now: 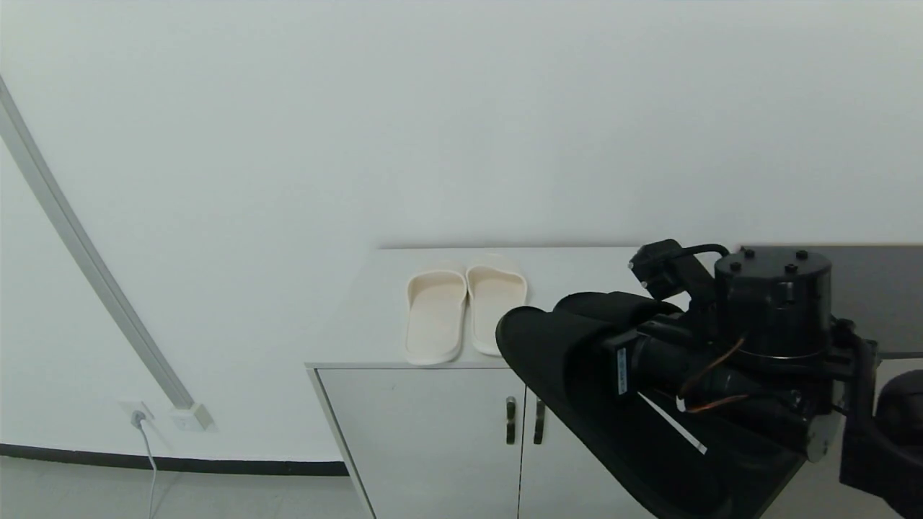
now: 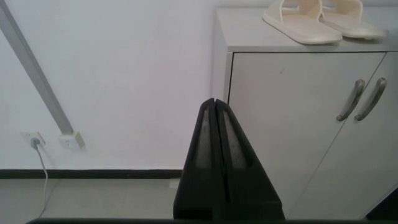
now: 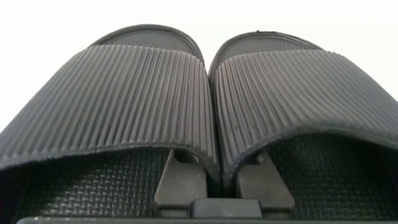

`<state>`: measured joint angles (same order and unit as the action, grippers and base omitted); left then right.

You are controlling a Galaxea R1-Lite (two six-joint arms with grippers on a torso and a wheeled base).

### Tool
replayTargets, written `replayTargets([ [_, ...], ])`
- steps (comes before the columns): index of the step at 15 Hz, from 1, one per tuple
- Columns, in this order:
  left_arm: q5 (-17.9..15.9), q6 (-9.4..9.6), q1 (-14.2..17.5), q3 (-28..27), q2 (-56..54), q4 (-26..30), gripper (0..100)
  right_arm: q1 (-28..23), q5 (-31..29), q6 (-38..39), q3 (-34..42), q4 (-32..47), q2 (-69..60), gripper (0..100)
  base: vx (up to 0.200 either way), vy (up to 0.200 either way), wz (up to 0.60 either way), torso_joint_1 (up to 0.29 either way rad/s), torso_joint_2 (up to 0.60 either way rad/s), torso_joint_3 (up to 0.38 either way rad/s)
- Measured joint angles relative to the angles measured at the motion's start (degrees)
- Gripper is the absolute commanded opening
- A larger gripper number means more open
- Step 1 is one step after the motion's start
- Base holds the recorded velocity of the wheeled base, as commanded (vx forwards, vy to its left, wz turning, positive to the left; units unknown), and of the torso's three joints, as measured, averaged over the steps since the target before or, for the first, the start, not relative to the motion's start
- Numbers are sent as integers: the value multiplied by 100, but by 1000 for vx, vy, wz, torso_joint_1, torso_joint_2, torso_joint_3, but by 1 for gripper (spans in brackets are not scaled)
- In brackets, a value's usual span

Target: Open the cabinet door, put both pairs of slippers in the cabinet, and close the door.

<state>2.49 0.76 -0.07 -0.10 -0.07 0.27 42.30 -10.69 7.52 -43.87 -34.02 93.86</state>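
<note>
So far nothing is stowed: the cabinet (image 1: 368,310) stands with both doors (image 1: 425,432) shut. Opening, loading and closing are all left.

The cream slippers (image 1: 436,317) lie side by side on top, lengthwise near to far, heels at the near edge and toes toward the wall.

The right gripper (image 3: 219,183) clamps the black slippers (image 1: 562,360) near the right door, toes leading away from the wrist, leftward.

The left gripper (image 2: 214,109) hangs left of the cabinet, fingers pressed together on nothing.

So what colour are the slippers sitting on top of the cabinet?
The slippers are cream, clearest in the head view.
</note>
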Motion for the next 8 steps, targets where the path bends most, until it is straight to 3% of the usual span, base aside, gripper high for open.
replayTargets([
  [7,-4,0,0,-9,0,9,0,69,276,-77,684,-319,-522,0,0,0,0,0,0,0],
  [8,-6,-2,-2,-9,0,9,0,76,278,-77,702,-322,-549,0,-200,0,0,-2,2,-2],
])
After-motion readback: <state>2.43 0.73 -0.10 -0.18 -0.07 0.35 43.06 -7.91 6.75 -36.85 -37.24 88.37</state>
